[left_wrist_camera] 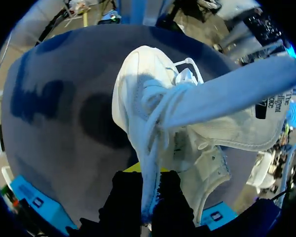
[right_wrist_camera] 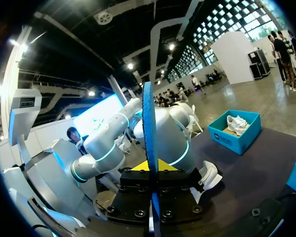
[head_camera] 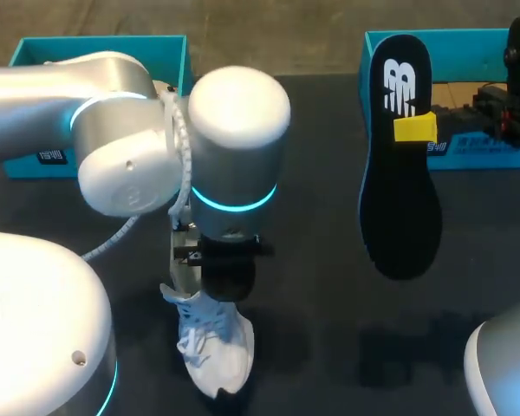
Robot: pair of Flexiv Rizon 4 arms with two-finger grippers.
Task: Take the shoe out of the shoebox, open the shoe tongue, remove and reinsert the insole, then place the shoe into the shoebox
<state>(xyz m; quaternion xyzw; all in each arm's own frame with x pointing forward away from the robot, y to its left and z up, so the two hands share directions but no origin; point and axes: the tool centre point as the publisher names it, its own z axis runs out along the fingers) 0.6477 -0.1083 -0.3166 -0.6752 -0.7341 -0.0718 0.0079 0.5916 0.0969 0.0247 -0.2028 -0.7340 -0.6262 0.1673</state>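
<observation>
The shoe (head_camera: 215,347) is out of the shoebox (head_camera: 494,156) and rests on the bench (head_camera: 321,260), with the left claw (left_wrist_camera: 147,196) closed on its tongue. The insole (head_camera: 400,173) has been removed and is gripped by the right claw (right_wrist_camera: 150,170) above the bench. Reinsertion and boxing remain to be done.

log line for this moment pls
left pincer: shut on shoe | right pincer: shut on insole, held above table | insole: out of shoe, not yet reinserted
</observation>
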